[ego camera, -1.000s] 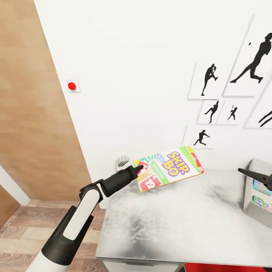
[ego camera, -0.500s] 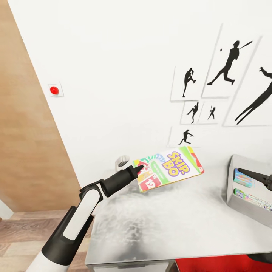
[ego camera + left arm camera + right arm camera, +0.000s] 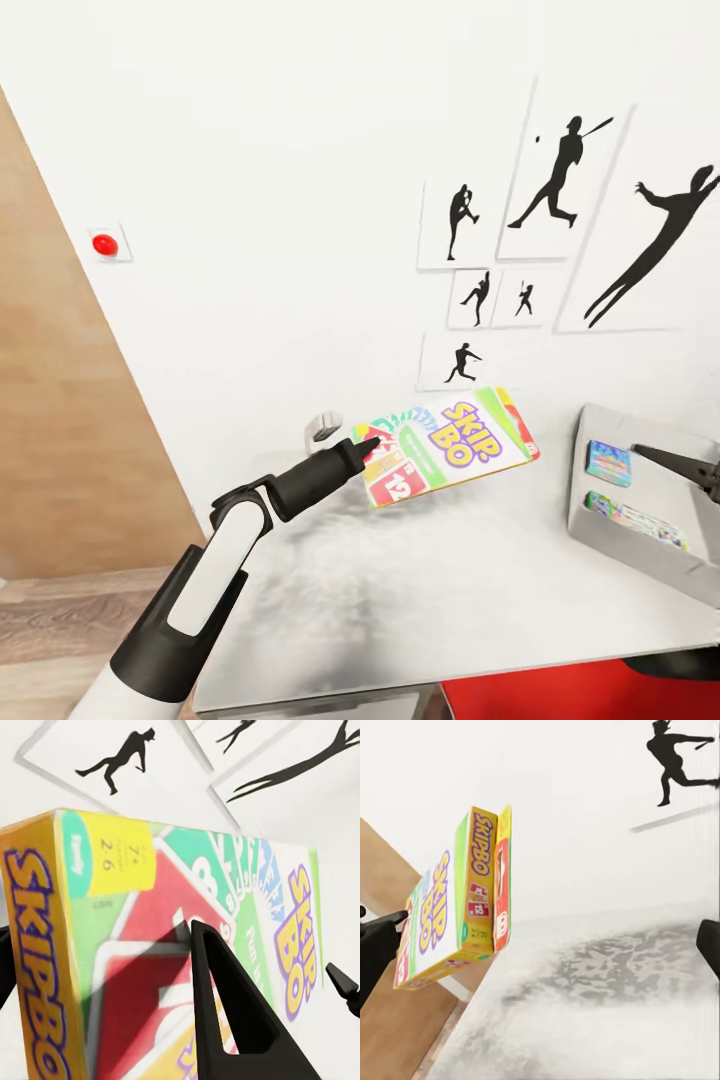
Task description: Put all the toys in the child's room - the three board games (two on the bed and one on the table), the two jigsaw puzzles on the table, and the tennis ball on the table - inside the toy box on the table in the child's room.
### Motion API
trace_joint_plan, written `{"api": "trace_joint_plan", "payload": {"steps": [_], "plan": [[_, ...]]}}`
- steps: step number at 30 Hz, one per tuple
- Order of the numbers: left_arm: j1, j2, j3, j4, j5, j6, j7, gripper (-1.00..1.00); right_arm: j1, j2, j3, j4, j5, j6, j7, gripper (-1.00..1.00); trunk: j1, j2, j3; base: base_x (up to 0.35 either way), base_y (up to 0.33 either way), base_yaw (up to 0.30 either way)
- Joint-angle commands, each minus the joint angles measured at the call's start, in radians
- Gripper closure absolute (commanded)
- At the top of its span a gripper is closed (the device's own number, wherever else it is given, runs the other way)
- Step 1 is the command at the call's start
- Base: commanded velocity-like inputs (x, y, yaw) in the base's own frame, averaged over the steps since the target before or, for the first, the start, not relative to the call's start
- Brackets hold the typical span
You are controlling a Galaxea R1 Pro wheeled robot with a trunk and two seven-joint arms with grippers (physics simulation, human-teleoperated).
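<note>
My left gripper (image 3: 368,446) is shut on one end of the green-yellow-red SKIP-BO board game (image 3: 452,443), holding it tilted in the air above the left part of the pale table (image 3: 440,600). In the left wrist view a dark finger (image 3: 225,1020) lies across the box's printed face (image 3: 135,945). The right wrist view has the box (image 3: 454,904) edge-on above the tabletop. The pale grey toy box (image 3: 625,555) stands at the table's right, holding a small blue board game (image 3: 608,462) and a jigsaw puzzle (image 3: 635,520). Over it my right gripper (image 3: 695,472) hangs open, holding nothing.
A white wall with black baseball-player prints (image 3: 555,180) runs behind the table. A red button (image 3: 104,244) sits on the wall at left, beside a wood panel (image 3: 60,420). A small grey-white fitting (image 3: 322,430) is by the table's back corner. Something red (image 3: 560,695) lies below the table's front edge.
The whole view has swung, so the wall prints and toy box slid leftward in the picture and more of the toy box shows. The left arm still holds the SKIP-BO box the same way.
</note>
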Motion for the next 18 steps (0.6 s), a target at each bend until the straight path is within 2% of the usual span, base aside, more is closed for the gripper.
{"api": "trace_joint_plan", "payload": {"steps": [1, 18], "plan": [[-0.001, 0.000, 0.000, -0.001, 0.010, 0.004, 0.004, 1.00, -0.001, 0.000, -0.001, 0.000, 0.000, 0.005, 0.003, -1.00, 0.001, -0.002, -0.002, 0.000, -0.231, -0.017], [-0.002, -0.001, -0.001, 0.000, 0.010, 0.004, 0.006, 1.00, -0.001, 0.000, -0.010, 0.000, 0.000, 0.005, 0.003, -1.00, 0.001, -0.002, -0.002, 0.000, -0.265, 0.003]]}}
